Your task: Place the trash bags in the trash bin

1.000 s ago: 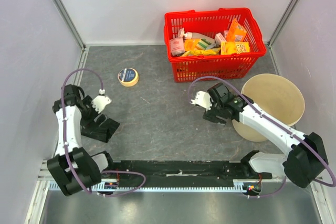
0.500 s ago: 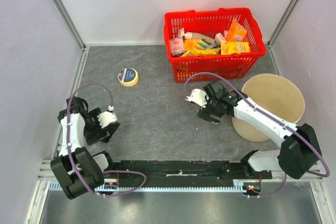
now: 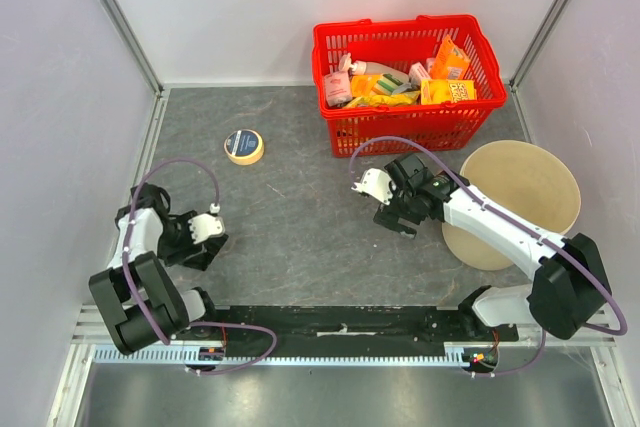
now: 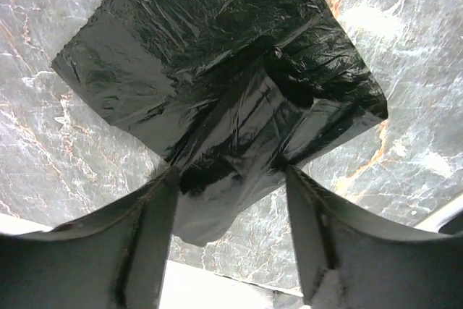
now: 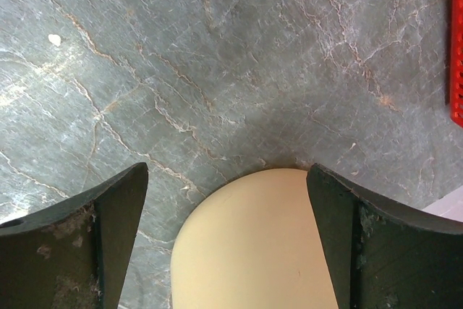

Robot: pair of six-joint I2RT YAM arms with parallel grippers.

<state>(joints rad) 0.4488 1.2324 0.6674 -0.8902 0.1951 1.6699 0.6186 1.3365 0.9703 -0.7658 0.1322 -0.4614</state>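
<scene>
**Top external view.** The trash bags (image 3: 192, 250) lie as a flat black bundle on the desk (image 3: 300, 197), near its left front corner. The left gripper (image 3: 203, 235) is lowered onto the bundle. The trash bin (image 3: 535, 182) sits at the right side of the desk, well apart from the bags, just in front of the red wire basket (image 3: 400, 27) of groceries. The right gripper (image 3: 392, 209) hovers beside the bin. A roll of tape (image 3: 244, 146) lies behind the left arm's working area.

**Left wrist view.** The trash bags (image 4: 217, 85) appear as folded, glossy black film, creased and crumpled. The left gripper (image 4: 228, 179) has its jaws partly open. They straddle a raised fold at the near edge of the bundle. No pinch on the film is visible.

**Right wrist view.** The right gripper (image 5: 226, 171) has its jaws spread wide and holds nothing. Below them is bare desk and the curved beige wall of the trash bin (image 5: 253, 244). An edge of the red wire basket (image 5: 457, 41) shows at the right.

**Handling note.** The film is judged very light, soft and slippery, with no stiffness. A grip on a single layer is likely to unfold the bundle or slip. The raised fold, where several layers stack, is the preferred grip point.
</scene>
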